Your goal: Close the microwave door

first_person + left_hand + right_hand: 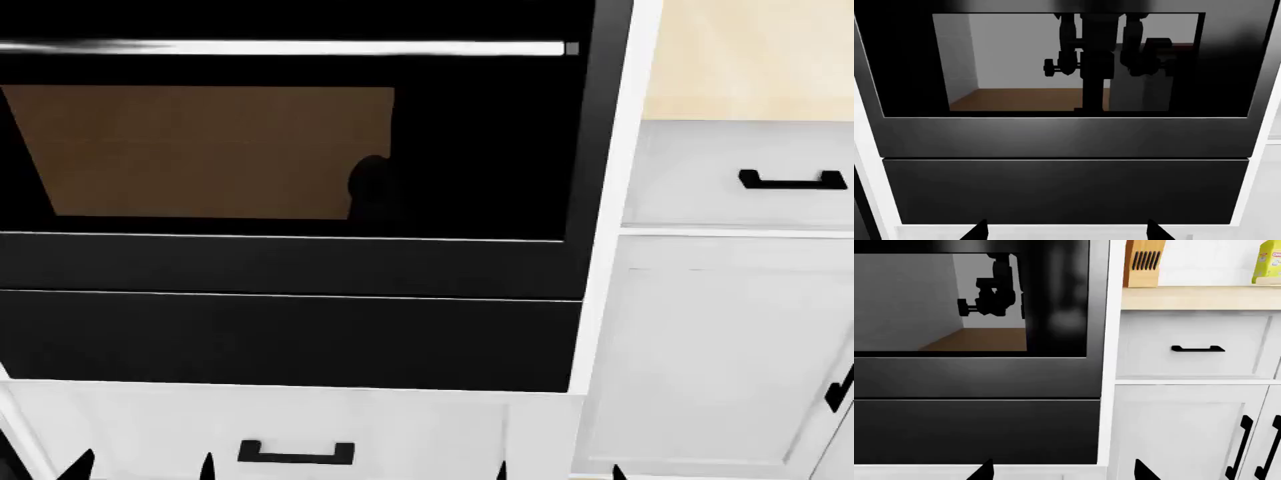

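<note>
1. Left hand [1066, 231]: fingertips spread apart, released, facing a black oven front [1064, 135].
2. Right hand [1063, 471]: released, tips apart, beside white cabinets [1187, 430].
3. Microwave: not visible in any view.
4. Right wrist view alone: knife block [1144, 262] at the worktop [1201, 297] back edge.
</note>
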